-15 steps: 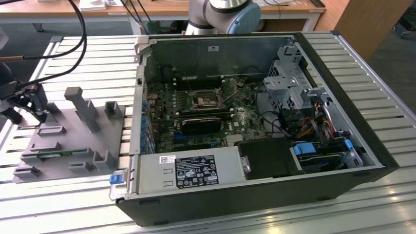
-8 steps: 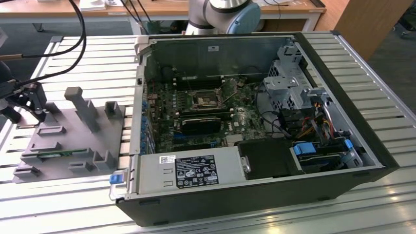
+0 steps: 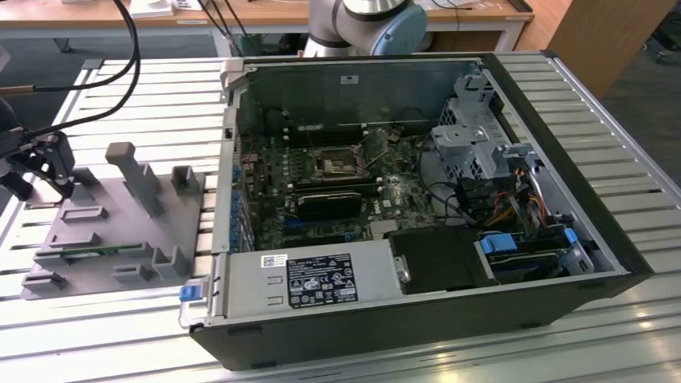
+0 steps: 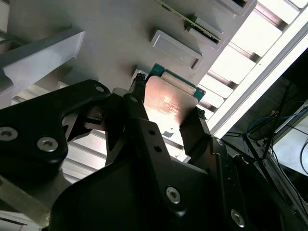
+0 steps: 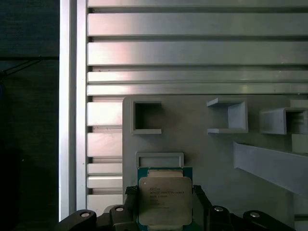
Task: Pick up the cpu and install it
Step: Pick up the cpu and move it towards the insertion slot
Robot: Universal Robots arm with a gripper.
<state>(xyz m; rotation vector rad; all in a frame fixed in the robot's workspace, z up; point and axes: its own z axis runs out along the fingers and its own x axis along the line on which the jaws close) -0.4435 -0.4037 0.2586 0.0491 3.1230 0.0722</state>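
The cpu (image 5: 165,202), a flat square chip with a silver top and a thin green rim, sits between my two black fingers in both wrist views. My gripper (image 5: 164,193) is shut on it, one finger against each side edge. The second wrist view shows the cpu (image 4: 169,102) held in my gripper (image 4: 166,109) just over the grey fixture plate (image 4: 110,33). In the exterior view my gripper (image 3: 43,182) hangs over the far corner of the fixture plate (image 3: 112,227), at the exterior view's left. The motherboard socket (image 3: 338,163) lies inside the open computer case (image 3: 426,319).
Upright grey posts (image 3: 136,177) and small pockets (image 5: 147,117) rise from the fixture plate. A green memory stick (image 3: 101,253) lies in one of its slots. The slatted aluminium table (image 5: 192,53) carries both plate and case. Cables (image 3: 107,72) hang near my arm.
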